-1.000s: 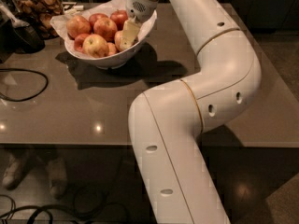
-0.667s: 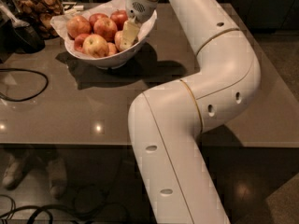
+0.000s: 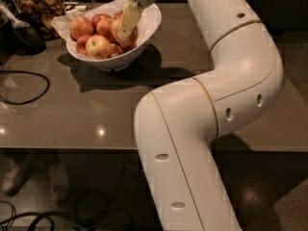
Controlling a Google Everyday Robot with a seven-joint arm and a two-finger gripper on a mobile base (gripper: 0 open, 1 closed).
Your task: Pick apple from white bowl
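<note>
The white bowl (image 3: pixel 144 28), lined with crinkled white paper, stands at the back left of the grey table and holds several apples. My gripper (image 3: pixel 126 22) reaches down into the bowl's right side from above, its cream tip lying against a pale orange-red apple (image 3: pixel 116 29) that it partly hides. An apple with a yellow-green patch (image 3: pixel 98 46) lies at the bowl's front. Another reddish apple (image 3: pixel 80 27) lies at the left. My white arm sweeps from the front middle up the right side to the bowl.
A jar of brown snacks (image 3: pixel 36 4) and a dark object (image 3: pixel 19 35) stand left of the bowl. A black cable (image 3: pixel 29 88) loops on the table's left. The table's front edge (image 3: pixel 72 148) runs across; cables lie on the floor below.
The gripper has shifted slightly up and left inside the bowl. The bowl has not visibly moved, but the pale orange-red apple has risen slightly with the gripper.
</note>
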